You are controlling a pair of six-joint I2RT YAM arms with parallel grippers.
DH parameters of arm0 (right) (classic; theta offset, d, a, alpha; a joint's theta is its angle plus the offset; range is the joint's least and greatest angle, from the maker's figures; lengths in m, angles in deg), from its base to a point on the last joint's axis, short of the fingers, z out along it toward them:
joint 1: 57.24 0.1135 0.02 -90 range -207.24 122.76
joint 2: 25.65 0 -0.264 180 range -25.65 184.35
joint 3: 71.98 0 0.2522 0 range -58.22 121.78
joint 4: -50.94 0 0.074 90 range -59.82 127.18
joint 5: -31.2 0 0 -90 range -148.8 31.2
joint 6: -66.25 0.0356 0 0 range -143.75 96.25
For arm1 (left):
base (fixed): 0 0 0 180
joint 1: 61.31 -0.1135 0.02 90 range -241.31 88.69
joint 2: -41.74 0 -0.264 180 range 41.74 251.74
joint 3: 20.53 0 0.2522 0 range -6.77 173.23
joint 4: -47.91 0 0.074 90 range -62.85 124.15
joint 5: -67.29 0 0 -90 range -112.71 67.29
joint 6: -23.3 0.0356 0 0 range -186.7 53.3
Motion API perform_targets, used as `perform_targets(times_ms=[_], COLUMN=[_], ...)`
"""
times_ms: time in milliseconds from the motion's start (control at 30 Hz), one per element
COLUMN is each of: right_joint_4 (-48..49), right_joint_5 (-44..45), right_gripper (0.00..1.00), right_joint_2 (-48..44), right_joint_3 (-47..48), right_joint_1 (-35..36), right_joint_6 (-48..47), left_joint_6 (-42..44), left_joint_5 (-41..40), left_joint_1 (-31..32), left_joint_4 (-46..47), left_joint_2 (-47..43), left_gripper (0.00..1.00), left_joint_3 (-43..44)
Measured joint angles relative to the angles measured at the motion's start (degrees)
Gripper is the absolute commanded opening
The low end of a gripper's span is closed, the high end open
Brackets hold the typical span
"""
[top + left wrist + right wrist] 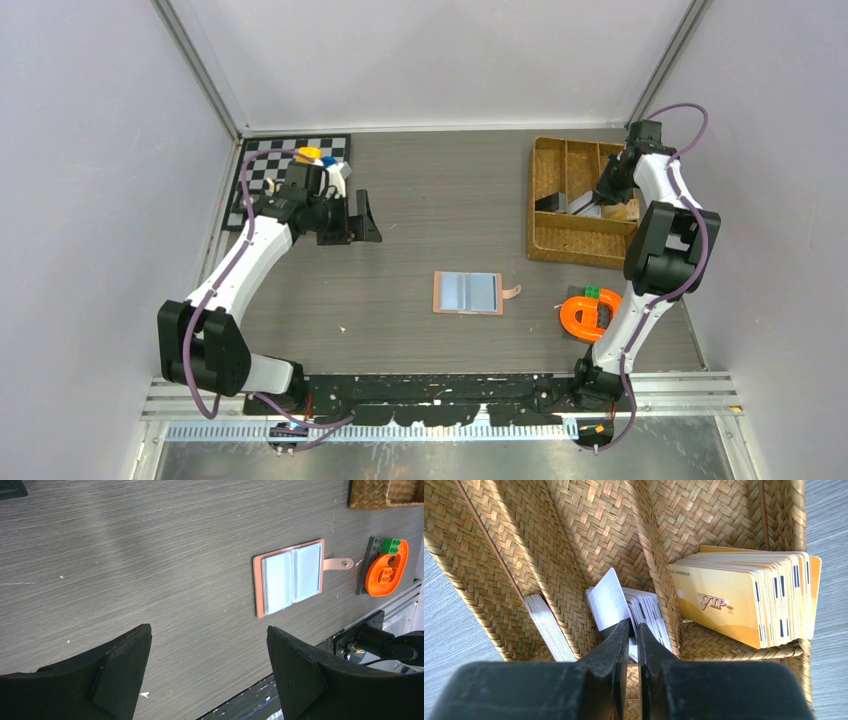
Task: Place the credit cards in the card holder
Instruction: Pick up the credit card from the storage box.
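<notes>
The pink card holder (467,292) lies open and flat mid-table, its clear inner slots up and its snap tab to the right; it also shows in the left wrist view (291,577). My right gripper (600,195) is down inside the wicker tray (575,243). In the right wrist view its jaws (633,625) are closed on the lower edge of a pale white card (608,600), tilted up off a stack of white cards (649,614). My left gripper (352,222) is open and empty above the table left of centre.
The tray (589,525) also holds a gold VIP card stack (734,597) and a grey stack on edge (546,625). An orange toy on a dark plate (588,312) lies right of the card holder. A checkerboard (270,165) sits at the back left.
</notes>
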Motion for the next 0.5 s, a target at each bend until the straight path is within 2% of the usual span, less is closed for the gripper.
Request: perform_targets(times_ms=[133, 500], right_joint_4=[0.5, 1.7], right_joint_5=[-0.8, -2.1], right_gripper=[0.10, 0.10], right_joint_2=[0.0, -2.5], right_joint_3=[0.0, 0.0], right_joint_1=[0.0, 0.2], right_joint_6=[-0.3, -1.5], left_joint_6=[0.0, 0.0], left_joint_5=[0.5, 1.0], left_joint_1=[-0.1, -0.1], left_joint_4=[0.0, 0.0], left_joint_2=[0.2, 0.3], left_gripper=[0.87, 0.87], left_joint_3=[-0.1, -0.3])
